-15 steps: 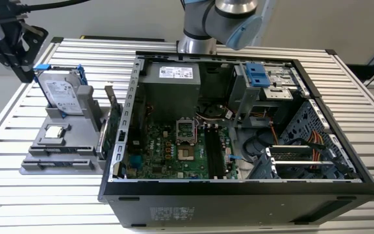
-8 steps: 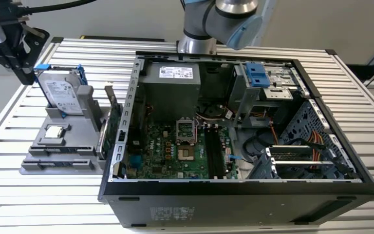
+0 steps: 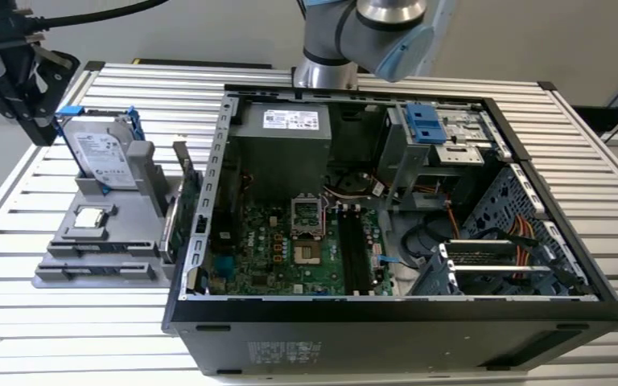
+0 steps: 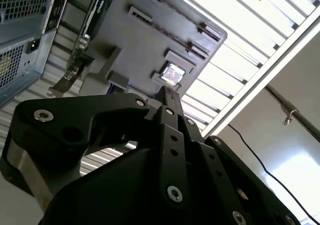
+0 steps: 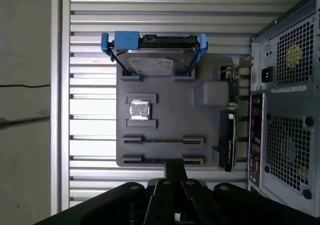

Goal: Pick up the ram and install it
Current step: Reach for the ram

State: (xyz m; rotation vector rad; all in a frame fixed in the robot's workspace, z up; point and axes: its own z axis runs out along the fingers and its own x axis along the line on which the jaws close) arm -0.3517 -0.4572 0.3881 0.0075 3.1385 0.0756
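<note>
**A:** Where is the ram [image 5: 162,140] to be found?

**B:** In the first wrist view it is seen on edge, as a thin dark line carried between two end cradles of the grey fixture [image 5: 170,120]. It lies just beside the processor [image 5: 140,110] and well apart from the hard drive [image 5: 152,60]. (A second row of cradles lies next to it, partly covered by the gripper, so its load cannot be judged.)

**A:** And the gripper [image 5: 175,166]?

**B:** It is held above the fixture's edge on the side away from the hard drive. Its jaws are together and nothing is carried between them. The ram is not touched.

**A:** How is the pick done well?

**B:** The step in hand is judged to be the approach. The jaws must be parted before any descent. The tool is best centred on the middle of the stick, between the cradles, with the closing direction set across its flat faces. A straight lift is advised, since a tilted pull may bind the board in its cradles. Room is to be left for the graphics card [image 5: 230,120], which stands between the fixture and the computer case [image 5: 285,85].
</note>
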